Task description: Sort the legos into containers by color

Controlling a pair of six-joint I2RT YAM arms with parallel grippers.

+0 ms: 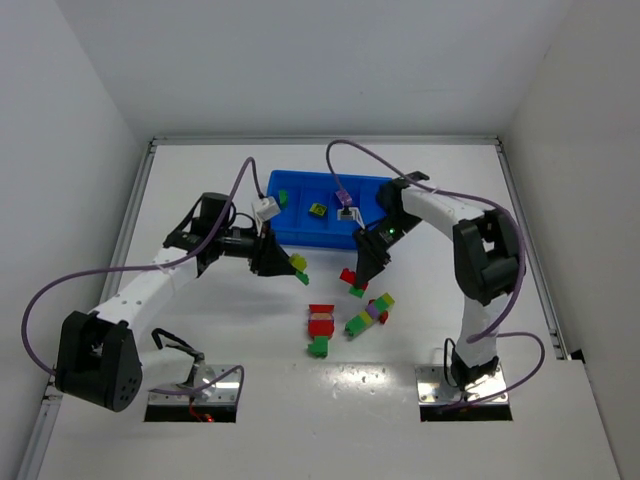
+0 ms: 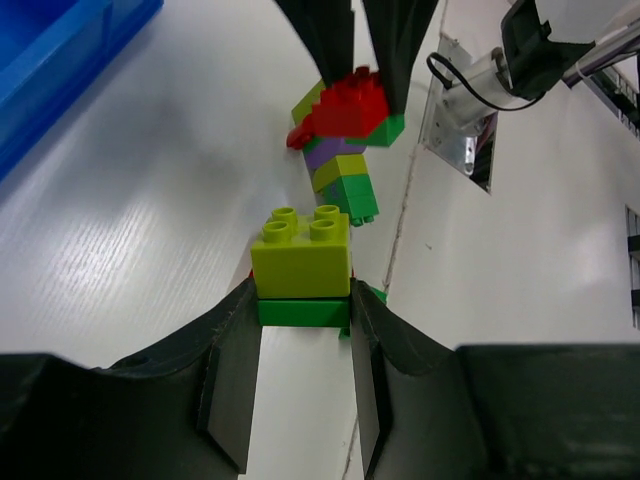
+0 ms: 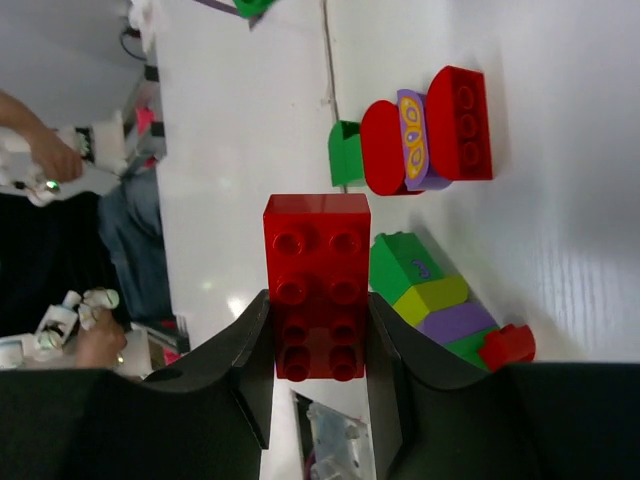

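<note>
- Now, just in front of the blue tray (image 1: pixel 300 228), the left gripper (image 1: pixel 272 256) is clamped on a yellow-green-on-green stack (image 1: pixel 298 265).
- Beside it, also before the tray, the right gripper (image 1: pixel 362 262) pinches a red brick (image 1: pixel 350 278).
- Risk, I think: both held pieces are near each other and may bump. A two-colour stack dropped whole would mix colours.
- The tray's near wall must be cleared, and room looks wider at its left side.

A red-green stack (image 1: pixel 320 325) and a multicolour stack (image 1: pixel 368 313) lie side by side near the blue tray (image 1: pixel 310 236).
</note>
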